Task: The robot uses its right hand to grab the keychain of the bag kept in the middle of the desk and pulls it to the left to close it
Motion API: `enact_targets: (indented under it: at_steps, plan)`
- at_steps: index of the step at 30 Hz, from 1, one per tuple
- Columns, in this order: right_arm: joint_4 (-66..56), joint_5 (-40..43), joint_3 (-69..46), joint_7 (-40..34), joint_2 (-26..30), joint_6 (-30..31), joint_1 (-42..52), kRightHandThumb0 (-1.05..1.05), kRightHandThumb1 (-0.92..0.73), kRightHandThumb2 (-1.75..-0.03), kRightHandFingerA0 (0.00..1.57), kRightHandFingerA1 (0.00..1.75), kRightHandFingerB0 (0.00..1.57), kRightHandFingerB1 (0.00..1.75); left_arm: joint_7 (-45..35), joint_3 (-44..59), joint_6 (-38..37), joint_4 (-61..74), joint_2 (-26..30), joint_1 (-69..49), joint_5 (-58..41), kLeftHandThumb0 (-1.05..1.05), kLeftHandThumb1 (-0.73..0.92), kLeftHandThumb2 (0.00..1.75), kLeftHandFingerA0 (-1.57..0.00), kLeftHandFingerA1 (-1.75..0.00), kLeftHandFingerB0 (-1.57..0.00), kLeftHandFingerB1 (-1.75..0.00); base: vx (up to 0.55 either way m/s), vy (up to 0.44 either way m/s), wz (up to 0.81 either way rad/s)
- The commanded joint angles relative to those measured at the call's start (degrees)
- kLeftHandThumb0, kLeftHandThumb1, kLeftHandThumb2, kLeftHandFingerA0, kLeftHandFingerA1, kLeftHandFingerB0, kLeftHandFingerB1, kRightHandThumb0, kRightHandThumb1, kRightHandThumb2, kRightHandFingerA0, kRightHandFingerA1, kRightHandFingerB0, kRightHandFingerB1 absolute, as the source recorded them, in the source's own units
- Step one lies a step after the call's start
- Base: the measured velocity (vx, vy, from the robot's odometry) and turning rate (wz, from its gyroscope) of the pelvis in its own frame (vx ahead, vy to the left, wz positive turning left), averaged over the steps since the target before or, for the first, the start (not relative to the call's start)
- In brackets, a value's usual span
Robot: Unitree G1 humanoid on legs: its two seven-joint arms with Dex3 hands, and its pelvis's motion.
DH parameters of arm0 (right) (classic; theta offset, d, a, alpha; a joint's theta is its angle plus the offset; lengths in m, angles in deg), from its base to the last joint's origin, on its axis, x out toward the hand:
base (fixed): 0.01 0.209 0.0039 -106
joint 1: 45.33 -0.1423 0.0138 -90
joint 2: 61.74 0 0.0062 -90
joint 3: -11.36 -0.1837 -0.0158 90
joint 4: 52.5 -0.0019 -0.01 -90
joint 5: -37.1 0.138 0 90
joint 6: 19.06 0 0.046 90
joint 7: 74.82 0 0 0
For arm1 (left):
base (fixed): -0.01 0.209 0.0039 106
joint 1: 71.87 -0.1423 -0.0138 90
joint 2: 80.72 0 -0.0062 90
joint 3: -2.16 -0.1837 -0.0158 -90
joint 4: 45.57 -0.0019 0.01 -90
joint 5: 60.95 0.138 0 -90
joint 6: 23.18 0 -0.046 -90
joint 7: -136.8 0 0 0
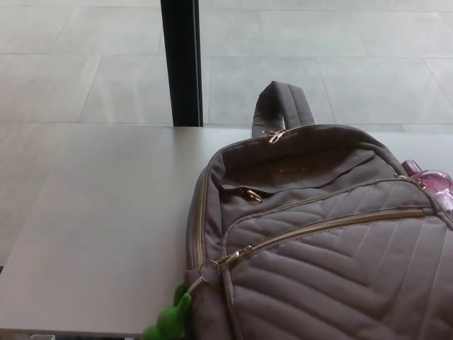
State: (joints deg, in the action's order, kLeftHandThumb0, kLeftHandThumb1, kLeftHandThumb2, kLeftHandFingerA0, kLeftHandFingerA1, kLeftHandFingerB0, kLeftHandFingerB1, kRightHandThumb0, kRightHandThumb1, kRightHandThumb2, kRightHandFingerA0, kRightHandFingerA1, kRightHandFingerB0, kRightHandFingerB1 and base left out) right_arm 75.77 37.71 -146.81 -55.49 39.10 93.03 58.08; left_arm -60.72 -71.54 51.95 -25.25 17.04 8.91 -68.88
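Neither hand is in view, so bring the right hand to the green keychain (pixel 168 322) hanging from the ring (pixel 210 269) at the near-left corner of the bag (pixel 333 283) on the surface (pixel 99 234), grip close to the ring, and pull left along the zip (pixel 333 227)

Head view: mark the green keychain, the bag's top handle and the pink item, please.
green keychain (pixel 170 322), head view, on its green body.
top handle (pixel 283 105), head view, middle of the strap loop.
pink item (pixel 433 181), head view, its visible upper part.
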Motion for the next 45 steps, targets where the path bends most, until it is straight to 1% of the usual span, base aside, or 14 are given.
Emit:
enact_targets:
  at_steps: [1, 2, 10, 16, 18, 23, 24, 25, 33, 34, 37, 38, 43, 45]
  plan:
    - [4.22, 10.01, -4.64, -5.37, -3.07, -5.68, 2.85, -0.45, -0.71, -0.60, 0.15, 0.80, 0.07, 0.59, 1.52, 1.74, 1.53, -0.81, 2.14, -0.59, -0.72, -0.67, 0.62, 1.00, -0.59, -0.67, -0.43, -0.57, 0.00, 0.000, 0.00]
    - [5.13, 10.30, -4.28, -4.95, -2.79, -6.25, 2.78, -0.44, -0.71, -0.59, 0.18, 0.83, 0.09, 0.58, 1.09, 1.64, 1.34, -0.86, 2.19, -0.62, -0.53, -0.71, 0.76, 0.63, -0.62, -0.58, -0.48, -0.44, 0.00, 0.000, 0.00]
    - [5.91, 11.45, 1.30, -4.21, -3.99, -8.97, 4.82, -0.47, -0.61, -0.82, 0.21, 0.71, 0.13, 0.58, 0.89, 1.47, 0.78, -0.85, 2.36, -0.92, 0.06, -0.68, 0.78, 0.63, -0.63, -0.58, -0.47, -0.44, 0.00, 0.000, 0.00]
    - [4.89, 13.91, 6.47, -0.98, -3.88, -7.77, 6.95, -0.42, -0.71, -0.60, 0.24, 0.76, 0.24, 0.60, 1.01, 1.87, 1.60, -0.09, 2.62, -1.25, -0.36, -0.63, 0.80, 0.63, -0.63, -0.58, -0.47, -0.45, 0.00, 0.000, 0.00]
    - [4.31, 13.64, 9.61, 0.73, -2.80, -5.94, 8.49, -0.39, -0.47, -0.95, 0.29, 0.67, 0.22, 0.60, 0.31, 1.78, 1.11, 0.05, 2.83, -1.61, -0.20, -0.64, 0.80, 0.64, -0.62, -0.58, -0.47, -0.45, 0.00, 0.000, 0.00]
    - [1.29, 12.74, 16.15, 1.97, -2.40, -7.59, 12.30, -0.40, -0.62, -0.61, 0.41, 0.79, 0.30, 0.63, 0.78, 1.96, 1.45, -0.62, 2.71, -1.36, -0.23, -0.62, 0.62, 0.99, -0.58, -0.68, -0.41, -0.58, 0.00, 0.000, 0.00]
    - [1.35, 13.02, 16.62, 1.72, -2.24, -7.54, 12.40, -0.37, -0.43, -0.93, 0.42, 0.72, 0.25, 0.62, 1.01, 1.90, 1.63, -0.71, 2.73, -1.25, -0.10, -0.63, 0.79, 0.64, -0.65, -0.60, -0.48, -0.45, 0.00, 0.000, 0.00]
    - [1.54, 13.08, 17.24, 1.37, -2.03, -7.59, 12.45, -0.41, -0.64, -0.60, 0.42, 0.78, 0.30, 0.63, 1.31, 1.80, 1.81, -0.73, 2.76, -1.17, 0.10, -0.65, 0.79, 0.63, -0.65, -0.59, -0.49, -0.46, 0.00, 0.000, 0.00]
    - [-1.18, 13.87, 20.91, 1.40, -1.85, -7.05, 14.63, -0.44, -0.63, -0.59, 0.42, 0.76, 0.32, 0.61, 1.31, 2.48, 2.17, -0.76, 2.80, -1.23, -0.23, -0.64, 0.79, 0.63, -0.64, -0.58, -0.48, -0.45, 0.00, 0.000, 0.00]
    - [-1.40, 14.14, 21.19, 1.55, -1.80, -7.00, 14.82, -0.44, -0.64, -0.59, 0.40, 0.76, 0.27, 0.60, 1.15, 2.65, 2.24, -1.00, 2.79, -1.15, -0.32, -0.64, 0.63, 0.99, -0.58, -0.67, -0.40, -0.57, 0.00, 0.000, 0.00]
    - [-2.66, 14.87, 21.80, 1.68, -1.91, -6.68, 15.15, -0.45, -0.63, -0.59, 0.39, 0.77, 0.28, 0.61, 0.92, 2.67, 2.24, -0.90, 2.85, -1.21, -0.11, -0.64, 0.63, 1.00, -0.56, -0.66, -0.39, -0.57, 0.00, 0.000, 0.00]
    - [-2.04, 14.89, 22.00, 1.59, -1.71, -7.30, 14.97, -0.45, -0.63, -0.59, 0.39, 0.76, 0.28, 0.61, 1.24, 2.21, 2.24, -0.69, 2.92, -1.27, 0.42, -0.64, 0.80, 0.65, -0.60, -0.56, -0.44, -0.45, 0.00, 0.000, 0.00]
    - [-3.33, 15.78, 22.32, 1.27, -1.97, -6.45, 15.17, -0.50, -0.54, -0.82, 0.30, 0.74, 0.15, 0.60, 3.06, -3.02, 2.63, -2.08, 4.68, -1.00, 4.92, -0.61, 0.79, 0.63, -0.62, -0.61, -0.48, -0.45, 0.00, 0.000, 0.00]
    - [-2.90, 14.16, 24.17, 1.65, -1.43, -8.28, 15.71, -0.50, -0.66, -0.58, 0.27, 0.77, 0.17, 0.58, 1.87, -3.76, 3.69, -2.27, 5.24, -1.14, 4.65, -0.60, 0.78, 0.63, -0.56, -0.59, -0.45, -0.44, 0.00, 0.000, 0.00]
